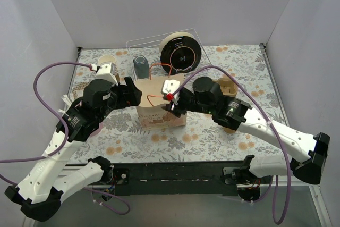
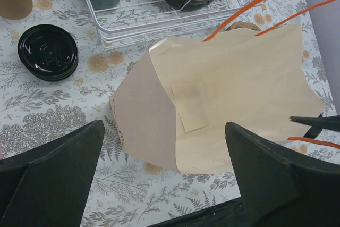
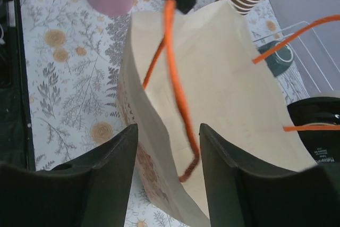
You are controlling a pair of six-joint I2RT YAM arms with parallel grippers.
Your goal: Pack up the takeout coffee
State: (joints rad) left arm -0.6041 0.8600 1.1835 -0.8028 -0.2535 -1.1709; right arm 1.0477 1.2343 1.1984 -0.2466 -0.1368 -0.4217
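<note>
Both arms are stretched over the flowered table (image 1: pixel 265 78) to the paper bag (image 1: pixel 159 104), which is stood upright at the middle with its mouth spread; the left gripper (image 2: pixel 164 131) is held wide open, the bag's rim lying between its fingers; the right gripper (image 3: pixel 169 131) is likewise parted, an orange handle (image 3: pixel 178 94) hung loose in the gap; nothing is seen inside the bag, so packing is judged not yet begun; the cup carrier (image 1: pixel 229 85) is taken to be the tan shape, partly hidden, just beside the right arm.

Arms angle inward, left end effector (image 2: pixel 164 126) and right end effector (image 3: pixel 169 128) both parted.
</note>
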